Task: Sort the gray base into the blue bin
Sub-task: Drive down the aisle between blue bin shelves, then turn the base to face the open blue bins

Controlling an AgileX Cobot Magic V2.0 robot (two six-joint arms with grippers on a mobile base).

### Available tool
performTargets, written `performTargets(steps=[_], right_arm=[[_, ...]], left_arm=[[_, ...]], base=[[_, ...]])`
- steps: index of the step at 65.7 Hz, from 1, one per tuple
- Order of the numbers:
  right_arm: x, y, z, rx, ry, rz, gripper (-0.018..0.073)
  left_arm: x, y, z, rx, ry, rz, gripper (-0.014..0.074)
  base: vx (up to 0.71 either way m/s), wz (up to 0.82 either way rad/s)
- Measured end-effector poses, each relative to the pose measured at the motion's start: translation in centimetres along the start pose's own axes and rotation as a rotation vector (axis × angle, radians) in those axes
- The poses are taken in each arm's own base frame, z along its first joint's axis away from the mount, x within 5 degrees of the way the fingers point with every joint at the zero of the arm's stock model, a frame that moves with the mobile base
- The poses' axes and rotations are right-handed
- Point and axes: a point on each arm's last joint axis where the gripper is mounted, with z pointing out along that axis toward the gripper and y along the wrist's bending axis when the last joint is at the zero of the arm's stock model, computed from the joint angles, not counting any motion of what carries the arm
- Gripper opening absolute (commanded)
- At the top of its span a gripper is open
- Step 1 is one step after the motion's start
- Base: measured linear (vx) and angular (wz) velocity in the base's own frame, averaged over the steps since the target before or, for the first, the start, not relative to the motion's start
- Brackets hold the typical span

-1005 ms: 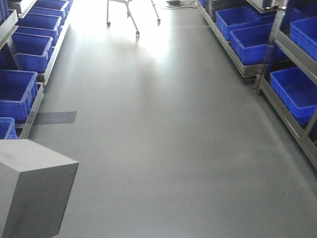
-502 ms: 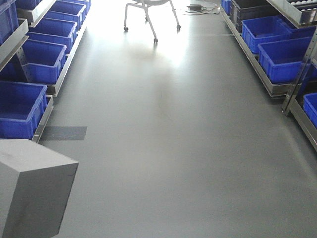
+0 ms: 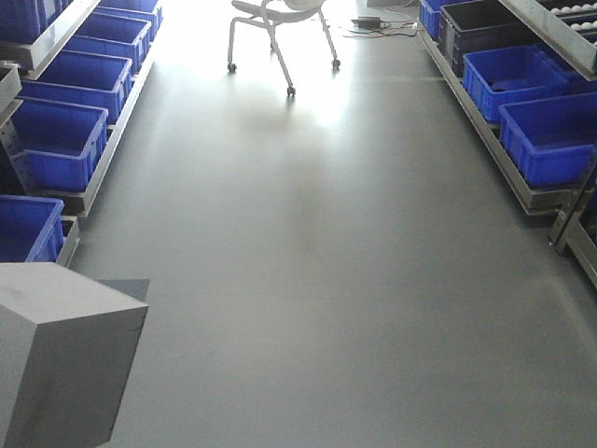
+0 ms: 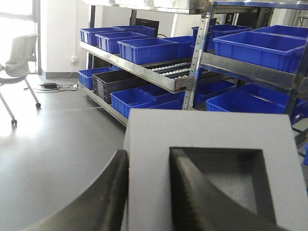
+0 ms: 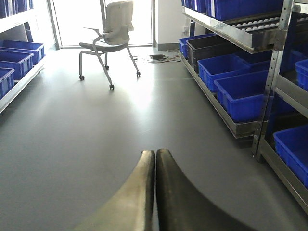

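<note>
Fingers (image 4: 108,197) of the left gripper (image 4: 148,161) were clamped on one wall of the gray base (image 4: 216,127), one inside its recess (image 4: 240,185), holding it over the aisle floor (image 3: 326,280). The right gripper (image 5: 155,156) hung closed and empty. Carrying seemed the step in hand; next it needed lining up over a blue bin (image 3: 560,159) on the racks (image 3: 520,194), then release.

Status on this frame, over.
Left tool clamped on gray base. Right tool shut, empty. Blue bins line both sides; chair far ahead.
</note>
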Motion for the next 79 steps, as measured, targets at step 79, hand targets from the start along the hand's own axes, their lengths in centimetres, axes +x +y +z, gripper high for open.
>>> performTargets(steps=[79], right_arm=[[0.0, 0.0, 0.0, 0.0, 0.0, 0.0, -0.0005]], left_arm=[[0.0, 0.0, 0.0, 0.0, 0.0, 0.0, -0.0006]], base=[[0.32, 0.24]])
